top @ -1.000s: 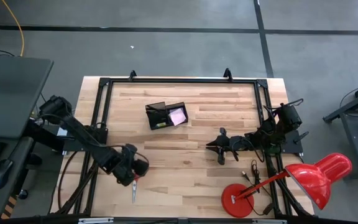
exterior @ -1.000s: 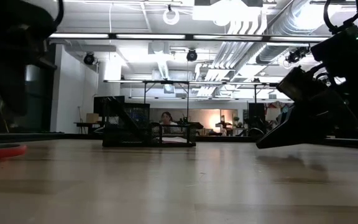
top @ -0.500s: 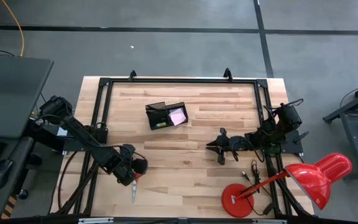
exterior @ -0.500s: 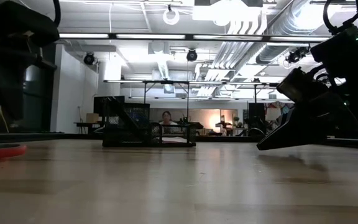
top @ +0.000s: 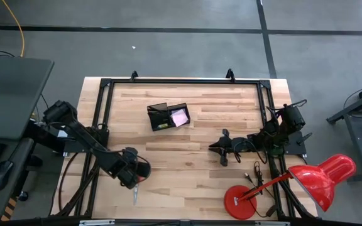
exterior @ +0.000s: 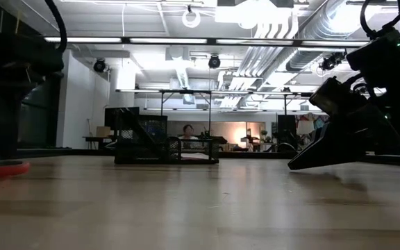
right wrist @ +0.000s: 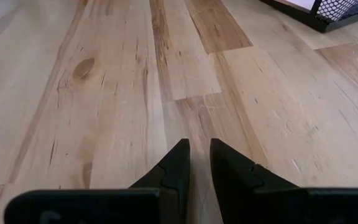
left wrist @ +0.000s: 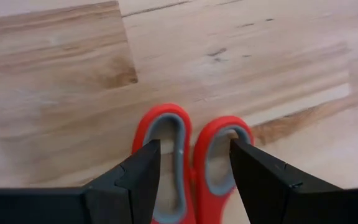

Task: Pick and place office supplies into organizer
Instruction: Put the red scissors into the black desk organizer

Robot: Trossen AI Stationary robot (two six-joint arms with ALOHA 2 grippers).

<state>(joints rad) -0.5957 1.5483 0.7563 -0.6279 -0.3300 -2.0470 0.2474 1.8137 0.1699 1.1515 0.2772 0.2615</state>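
Left hand (left wrist: pixel 191 171), fingers partly open, straddles red-handled scissors (left wrist: pixel 188 162) on the table (top: pixel 200 182), poised to grip them.

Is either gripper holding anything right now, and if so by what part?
Nothing is held. The left gripper stands open, straddling the red-handled scissors' finger loops. The right gripper is empty.

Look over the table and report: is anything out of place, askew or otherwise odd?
The organizer sits askew, turned against the table's plank lines. The scissors lie loose near the front edge, handles between the left pincer's open fingers. Nothing looks spilled or damaged.
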